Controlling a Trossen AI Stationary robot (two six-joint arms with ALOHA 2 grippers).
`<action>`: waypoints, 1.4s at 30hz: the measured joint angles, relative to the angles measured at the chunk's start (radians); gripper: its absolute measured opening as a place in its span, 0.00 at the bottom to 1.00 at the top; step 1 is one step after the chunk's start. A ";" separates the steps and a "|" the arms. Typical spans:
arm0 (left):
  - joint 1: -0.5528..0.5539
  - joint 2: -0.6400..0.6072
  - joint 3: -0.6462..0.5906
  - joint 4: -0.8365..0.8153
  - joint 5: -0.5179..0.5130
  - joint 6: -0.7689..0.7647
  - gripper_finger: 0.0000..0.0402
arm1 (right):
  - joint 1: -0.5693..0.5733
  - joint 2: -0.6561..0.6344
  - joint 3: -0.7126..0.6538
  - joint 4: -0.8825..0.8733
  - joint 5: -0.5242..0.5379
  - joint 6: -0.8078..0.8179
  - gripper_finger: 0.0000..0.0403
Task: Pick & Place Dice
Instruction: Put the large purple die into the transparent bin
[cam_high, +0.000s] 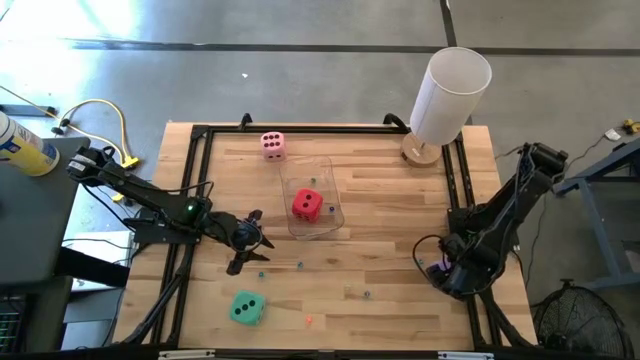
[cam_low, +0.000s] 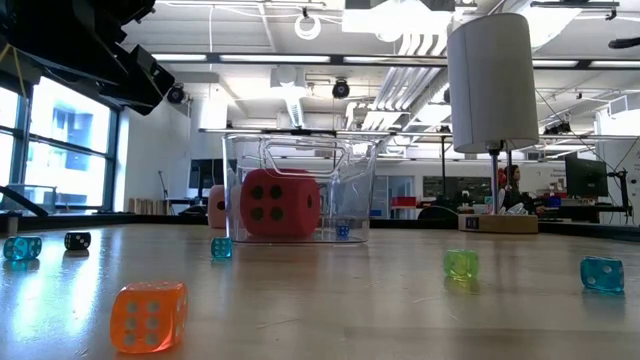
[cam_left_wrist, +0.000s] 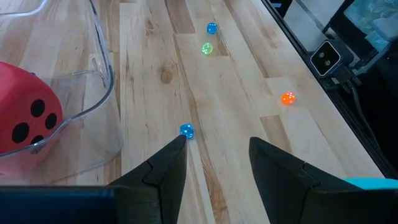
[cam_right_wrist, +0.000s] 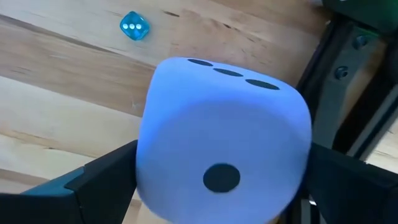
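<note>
The purple die (cam_right_wrist: 224, 137) sits near the table's right edge (cam_high: 437, 268). My right gripper (cam_right_wrist: 224, 186) points down over it, open, with one finger on each of two opposite sides. The red die (cam_high: 307, 206) lies inside a clear plastic container (cam_high: 285, 175) at the table's middle. The pink die (cam_high: 272, 145) rests on the wood beyond the container, and the teal-green die (cam_high: 247, 308) rests near the front left. My left gripper (cam_high: 250, 243) hovers open just left of the container, with nothing between its fingers (cam_left_wrist: 168, 168). My right gripper comes at the purple die from above, and its fingers (cam_right_wrist: 106, 180) stand close beside two opposite faces. Whether they touch the die, I cannot tell.
Small coloured dice lie scattered on the wood (cam_high: 300, 265) (cam_left_wrist: 186, 130) (cam_low: 148, 315). A white cylinder on a wooden base (cam_high: 450, 95) stands at the far right corner. A black frame rail (cam_right_wrist: 348, 93) runs close beside the purple die.
</note>
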 joint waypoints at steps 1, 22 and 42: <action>0.000 0.000 0.000 0.000 0.000 0.000 0.42 | 0.000 0.000 -0.010 0.011 0.000 0.000 0.99; 0.000 0.000 0.000 0.000 0.000 0.000 0.42 | 0.000 0.006 -0.026 0.115 0.194 -0.193 0.99; 0.000 0.000 0.000 0.000 0.000 0.000 0.42 | -0.038 -0.027 -0.025 0.616 0.664 -0.903 0.99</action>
